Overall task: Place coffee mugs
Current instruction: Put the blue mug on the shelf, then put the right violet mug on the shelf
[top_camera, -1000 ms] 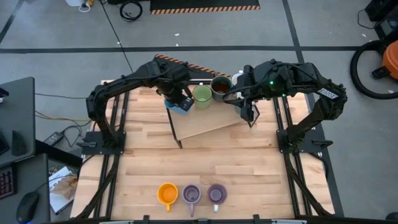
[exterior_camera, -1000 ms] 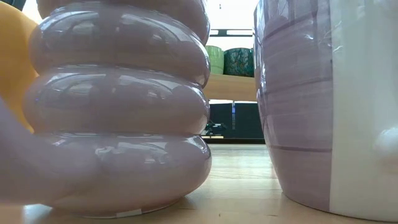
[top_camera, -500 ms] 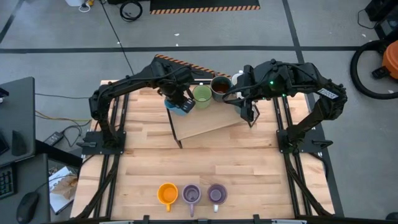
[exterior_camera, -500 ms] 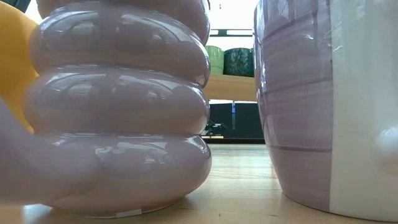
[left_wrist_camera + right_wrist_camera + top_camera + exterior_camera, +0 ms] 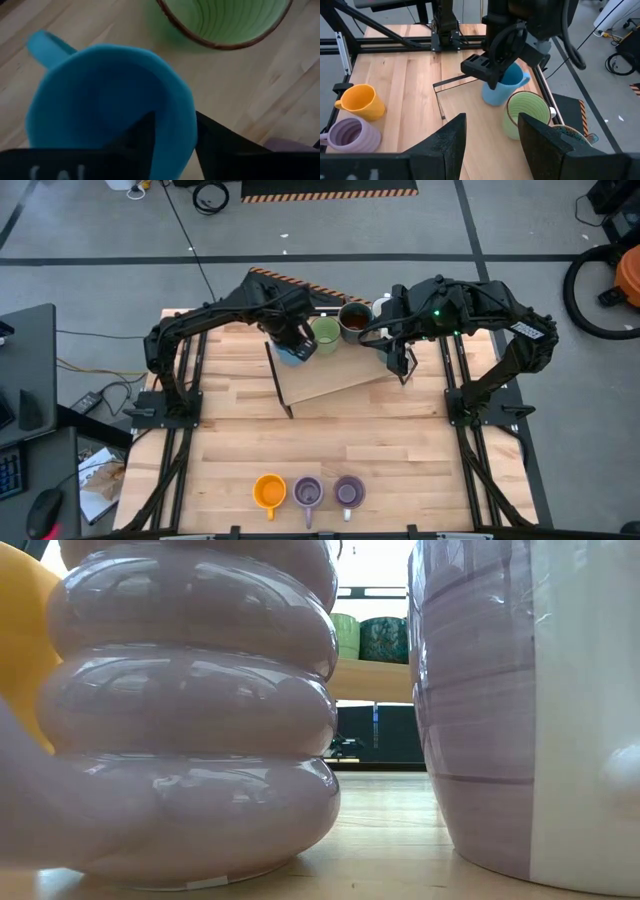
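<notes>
On a raised wooden shelf at the table's far side, a blue mug, a green mug and a dark brown mug stand upright in a row. My left gripper is open and reaches down over the blue mug, one finger inside it and one outside its rim. My right gripper hangs open over the shelf's right end, with nothing between its fingers. An orange mug and two purple mugs stand on their bases along the table's near edge. My left gripper comes down from above with its fingers on either side of the blue mug's rim, opposite the handle. One finger is inside and one outside. Whether they touch the wall I cannot tell. The mug stands upright on the shelf.
A small white mug shows to the right of the brown one. The shelf stands on thin black legs. Bare wooden tabletop lies between the shelf and the near row. In the low view the purple mugs fill the foreground.
My left gripper has shifted a little toward the green mug while staying over the blue mug. The blue mug stays on the shelf.
</notes>
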You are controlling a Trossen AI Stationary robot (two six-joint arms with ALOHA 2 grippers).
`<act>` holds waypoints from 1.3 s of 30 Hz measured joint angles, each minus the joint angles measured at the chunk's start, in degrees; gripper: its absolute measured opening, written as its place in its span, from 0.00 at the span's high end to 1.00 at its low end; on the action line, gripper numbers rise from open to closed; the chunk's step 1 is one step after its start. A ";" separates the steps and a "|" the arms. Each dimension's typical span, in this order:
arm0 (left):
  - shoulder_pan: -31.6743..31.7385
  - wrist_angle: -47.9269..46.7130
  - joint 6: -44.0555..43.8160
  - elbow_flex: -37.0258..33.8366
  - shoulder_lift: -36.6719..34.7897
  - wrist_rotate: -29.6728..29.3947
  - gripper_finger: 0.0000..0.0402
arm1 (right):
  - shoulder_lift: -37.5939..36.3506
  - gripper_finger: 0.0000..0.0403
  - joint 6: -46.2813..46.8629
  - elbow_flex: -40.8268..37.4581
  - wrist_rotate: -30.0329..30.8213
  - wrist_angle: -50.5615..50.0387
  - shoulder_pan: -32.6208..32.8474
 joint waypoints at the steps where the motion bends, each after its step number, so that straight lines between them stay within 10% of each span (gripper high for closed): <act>1: 0.02 -0.03 -0.04 0.22 0.00 -0.05 0.65 | 0.00 0.54 0.01 0.00 0.00 0.00 0.00; 17: -1.23 -1.86 6.29 16.49 -0.52 0.38 0.59 | 0.00 0.54 0.02 0.00 -0.02 -0.02 0.00; 24: -12.51 -2.80 15.10 22.11 -0.63 3.83 0.59 | 0.00 0.54 0.02 0.00 2.34 -1.84 0.00; 39: -33.04 -2.47 15.51 14.40 -0.52 -12.61 0.59 | 0.00 0.54 -1.11 0.00 -4.06 -1.83 3.18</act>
